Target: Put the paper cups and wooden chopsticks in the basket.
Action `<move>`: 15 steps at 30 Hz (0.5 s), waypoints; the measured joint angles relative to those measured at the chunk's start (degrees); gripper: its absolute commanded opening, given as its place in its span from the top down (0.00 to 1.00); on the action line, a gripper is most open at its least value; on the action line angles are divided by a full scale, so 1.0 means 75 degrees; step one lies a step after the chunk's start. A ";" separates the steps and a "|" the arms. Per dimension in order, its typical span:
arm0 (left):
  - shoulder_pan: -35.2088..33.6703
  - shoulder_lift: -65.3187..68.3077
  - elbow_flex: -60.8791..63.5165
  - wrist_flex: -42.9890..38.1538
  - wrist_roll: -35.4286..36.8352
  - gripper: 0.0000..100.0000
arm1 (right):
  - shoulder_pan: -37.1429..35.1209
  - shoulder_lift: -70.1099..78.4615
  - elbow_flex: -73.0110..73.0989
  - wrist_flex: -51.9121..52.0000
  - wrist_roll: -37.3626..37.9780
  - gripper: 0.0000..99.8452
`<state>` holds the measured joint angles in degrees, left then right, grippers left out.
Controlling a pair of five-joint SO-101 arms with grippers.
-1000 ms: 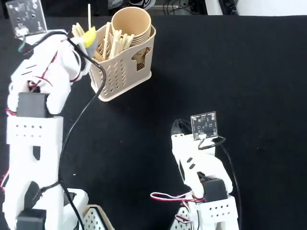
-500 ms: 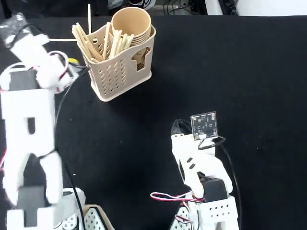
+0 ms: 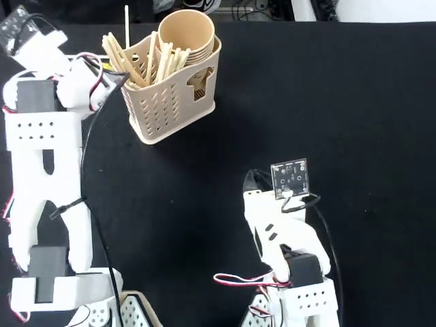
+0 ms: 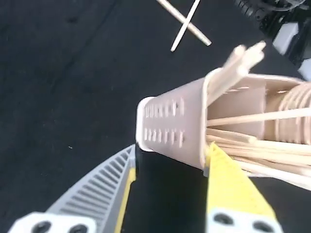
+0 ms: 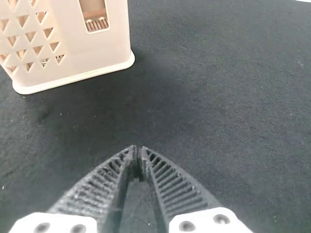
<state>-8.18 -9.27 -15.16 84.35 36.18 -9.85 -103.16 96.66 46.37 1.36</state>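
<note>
With our left end effector [image 4: 171, 155] released just before the basket [image 4: 165, 121] of paper cups [image 4: 296, 111] and the right end effector [image 5: 138, 155] clenched empty, we judge the two light, stiff wooden chopsticks [image 4: 187, 22] crossed on the worktop [image 4: 58, 73] beyond it best pinched mid-length.

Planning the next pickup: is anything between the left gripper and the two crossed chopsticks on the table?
Yes. A corner of the basket sits right ahead of the open left gripper, and the crossed chopsticks lie on the table beyond it.

Basket [image 5: 68, 48] top beyond the edge; chopsticks [image 4: 243, 60] blurred
</note>
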 measured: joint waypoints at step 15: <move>0.0164 0.1114 0.0856 -0.1383 0.0270 0.93 | 0.0000 0.0000 0.0000 0.0000 0.0000 0.99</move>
<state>-6.95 -0.92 -8.75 73.98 38.20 -9.85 -103.16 96.66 46.37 1.36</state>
